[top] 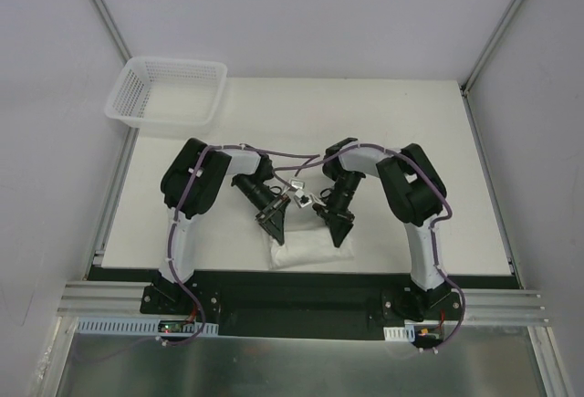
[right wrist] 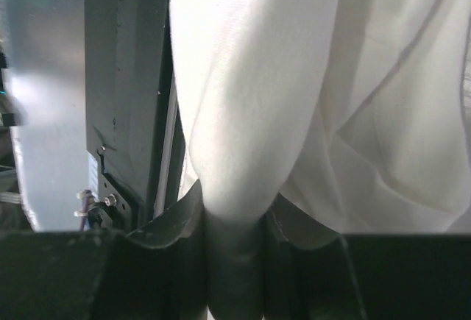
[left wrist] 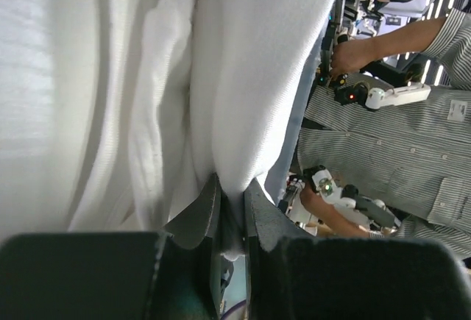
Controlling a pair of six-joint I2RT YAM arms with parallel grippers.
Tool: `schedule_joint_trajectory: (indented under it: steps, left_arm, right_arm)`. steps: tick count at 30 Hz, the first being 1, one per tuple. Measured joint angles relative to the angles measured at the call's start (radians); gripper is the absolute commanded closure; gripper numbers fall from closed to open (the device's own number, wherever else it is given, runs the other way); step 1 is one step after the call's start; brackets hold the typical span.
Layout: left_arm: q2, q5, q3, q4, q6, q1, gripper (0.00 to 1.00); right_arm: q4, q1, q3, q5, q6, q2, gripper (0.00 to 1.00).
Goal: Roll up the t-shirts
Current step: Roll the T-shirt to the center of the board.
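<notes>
A white t-shirt (top: 306,251) lies bunched into a small folded bundle near the table's front edge, between the two arms. My left gripper (top: 274,225) is at the bundle's left end, shut on a thin fold of the white cloth (left wrist: 243,114). My right gripper (top: 341,233) is at the right end, shut on a thicker roll of the same t-shirt (right wrist: 243,129). In both wrist views the fabric fills most of the picture and runs down between the fingers.
A white mesh basket (top: 167,91) stands at the back left corner of the white table (top: 365,123). The black rail (top: 301,287) with the arm bases runs just in front of the bundle. A person in a striped shirt (left wrist: 397,143) shows beyond the cloth.
</notes>
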Motion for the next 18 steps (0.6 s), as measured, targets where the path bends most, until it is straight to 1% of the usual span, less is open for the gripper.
schedule_joint_trajectory:
  steps: [4,6,7,9,10,13,14,16,18]
  left_arm:
    - [0.007,-0.007,0.002,0.002,-0.031,0.038,0.8]
    - [0.003,-0.02,0.002,0.019,-0.083,0.076,0.75]
    - [-0.004,-0.043,0.002,0.033,-0.114,0.099,0.67]
    - [-0.04,-0.103,0.002,0.057,-0.168,0.142,0.63]
    - [-0.073,-0.146,0.002,0.064,-0.193,0.167,0.61]
    - [-0.219,-0.275,0.007,0.081,-0.245,0.234,0.6]
    - [-0.275,-0.307,0.011,0.086,-0.257,0.252,0.58]
    - [-0.374,-0.357,0.02,0.093,-0.265,0.267,0.57]
    - [-0.496,-0.407,0.014,0.113,-0.262,0.259,0.52]
  right_arm:
    - [-0.062,-0.002,0.07,-0.024,0.029,0.089,0.85]
    - [-0.083,-0.002,0.099,-0.034,0.052,0.121,0.85]
    - [-0.091,-0.002,0.113,-0.038,0.062,0.135,0.85]
    - [-0.107,-0.003,0.132,-0.04,0.086,0.157,0.85]
    - [-0.117,-0.004,0.142,-0.038,0.1,0.169,0.85]
    - [-0.151,-0.009,0.177,-0.031,0.143,0.214,0.85]
    - [-0.167,-0.013,0.195,-0.031,0.163,0.234,0.85]
    - [-0.196,-0.019,0.229,-0.031,0.211,0.272,0.85]
    - [-0.214,-0.027,0.255,-0.035,0.26,0.304,0.85]
